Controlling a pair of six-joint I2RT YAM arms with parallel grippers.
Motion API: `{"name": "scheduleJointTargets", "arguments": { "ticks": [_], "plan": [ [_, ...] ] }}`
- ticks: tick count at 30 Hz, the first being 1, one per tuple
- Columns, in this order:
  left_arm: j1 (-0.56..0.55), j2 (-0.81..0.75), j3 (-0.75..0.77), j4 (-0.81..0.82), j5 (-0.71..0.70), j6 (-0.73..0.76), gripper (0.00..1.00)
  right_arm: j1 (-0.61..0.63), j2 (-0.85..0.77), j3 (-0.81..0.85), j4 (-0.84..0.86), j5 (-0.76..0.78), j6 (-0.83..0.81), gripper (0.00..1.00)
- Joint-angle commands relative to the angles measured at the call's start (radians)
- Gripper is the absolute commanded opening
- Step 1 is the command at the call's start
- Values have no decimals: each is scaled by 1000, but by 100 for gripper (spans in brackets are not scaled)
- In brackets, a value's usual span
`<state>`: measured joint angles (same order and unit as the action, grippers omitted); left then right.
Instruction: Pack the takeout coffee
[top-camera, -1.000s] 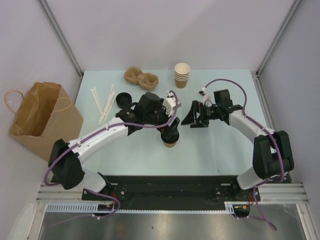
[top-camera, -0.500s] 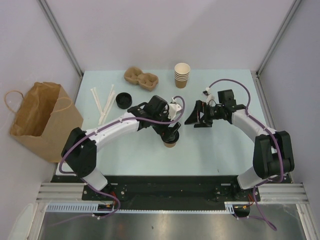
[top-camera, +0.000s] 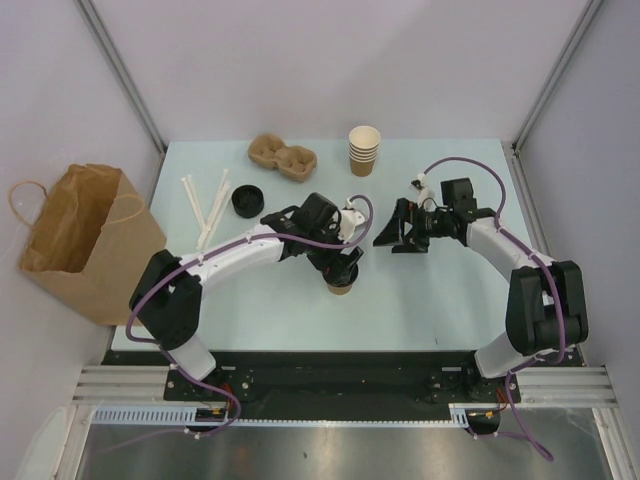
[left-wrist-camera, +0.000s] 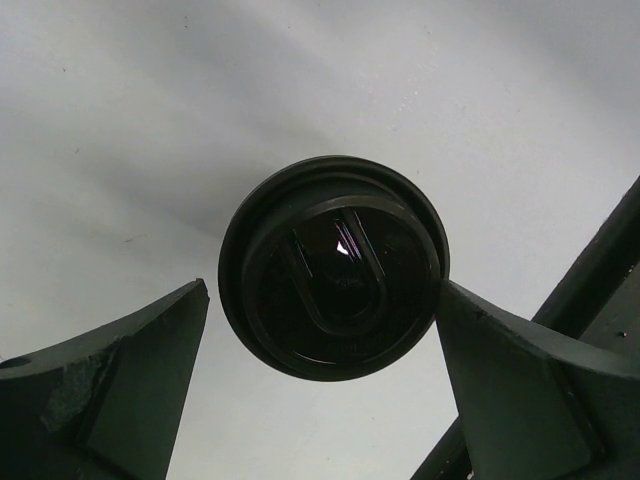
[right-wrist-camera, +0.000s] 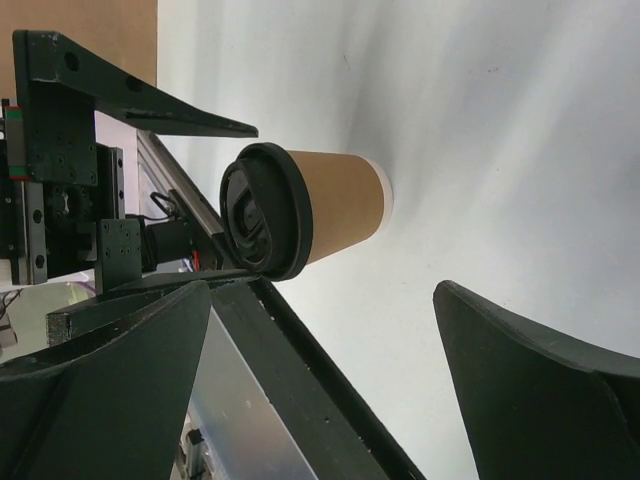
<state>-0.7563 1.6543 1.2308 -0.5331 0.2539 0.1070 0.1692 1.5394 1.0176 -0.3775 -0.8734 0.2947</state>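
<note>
The takeout coffee (top-camera: 341, 289), a tan paper cup with a black lid, stands upright near the middle of the table. My left gripper (top-camera: 343, 268) hangs directly over it, pointing down. In the left wrist view the round black lid (left-wrist-camera: 333, 265) lies between the spread fingers of my left gripper (left-wrist-camera: 322, 287), which is open; the right fingertip (left-wrist-camera: 460, 310) sits right at the lid's rim. My right gripper (top-camera: 392, 237) is open to the right of the cup with nothing in it. Its wrist view shows the cup (right-wrist-camera: 335, 205) from the side, beyond the open right gripper (right-wrist-camera: 322, 287).
A brown paper bag (top-camera: 85, 235) stands open off the table's left edge. At the back are a pulp cup carrier (top-camera: 283, 157) and a stack of lidless cups (top-camera: 364, 150). A loose black lid (top-camera: 247, 201) and white sticks (top-camera: 205, 205) lie at the left.
My left arm has folded in and its wrist has come down closer over the cup. The right gripper has drifted slightly right. Both grippers stay open.
</note>
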Motion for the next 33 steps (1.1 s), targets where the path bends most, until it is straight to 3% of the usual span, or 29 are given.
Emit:
{"name": "scheduleJointTargets", "arguments": {
  "ticks": [1,11,14,24,33],
  "plan": [
    [5,10,7,35,5,25,99,-8,14,44,9,-18,-12,100],
    [52,-13,33,41,-10,20,66,-19,31,67,11,-22,-22,100],
    [106,-11,50,36,-18,23,61,-20,41,79,14,-22,-22,100],
    [372,102,237,12,-79,106,60,-22,83,136,22,-12,-23,100],
    [459,219,323,47,-85,112,60,-25,131,205,-8,8,-46,100]
  ]
}}
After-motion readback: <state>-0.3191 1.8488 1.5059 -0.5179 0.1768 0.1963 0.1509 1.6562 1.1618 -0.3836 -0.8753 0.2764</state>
